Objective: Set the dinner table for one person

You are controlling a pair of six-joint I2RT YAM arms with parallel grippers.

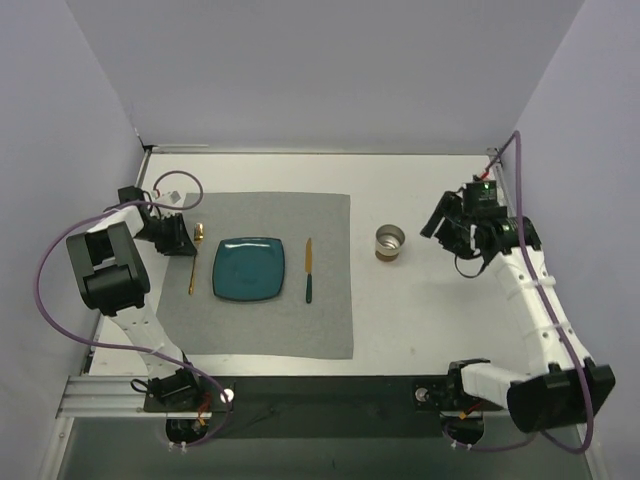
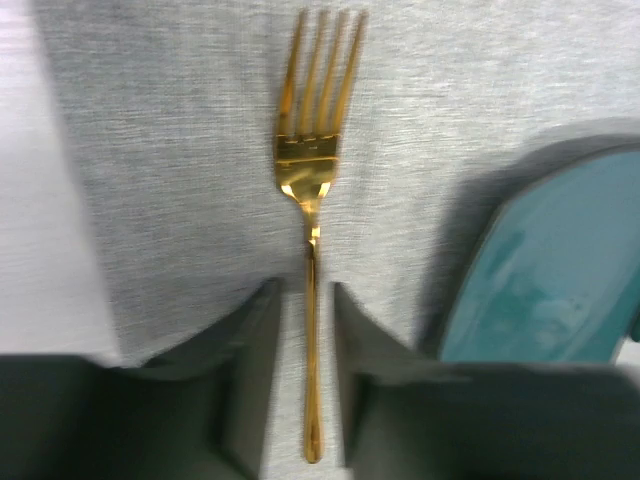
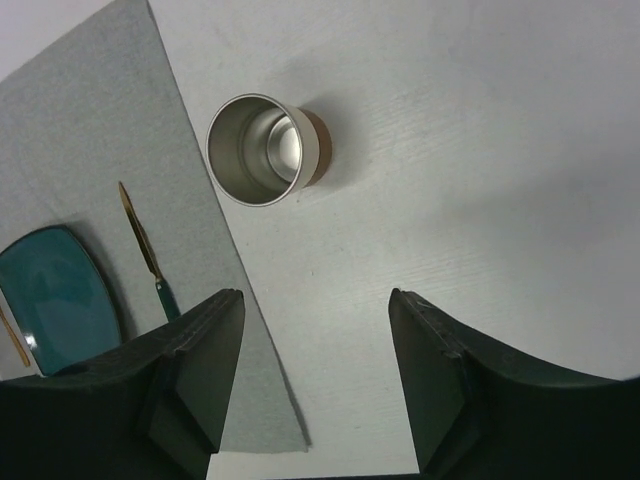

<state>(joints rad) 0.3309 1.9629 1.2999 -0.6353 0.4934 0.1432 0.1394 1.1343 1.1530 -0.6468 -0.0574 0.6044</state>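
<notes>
The white dinner table carries a grey mat. On the mat lie a teal plate, a gold fork to its left and a green-handled knife to its right. A metal cup stands on the table, right of the mat. My left gripper is over the fork. Its fingers straddle the handle with a gap on each side, slightly open. The fork lies flat. My right gripper is wide open and empty, right of the cup.
The right wrist view shows the mat's edge, the knife, the plate and bare table under my right gripper. The plate's rim lies close to the right of my left gripper. Walls enclose the table.
</notes>
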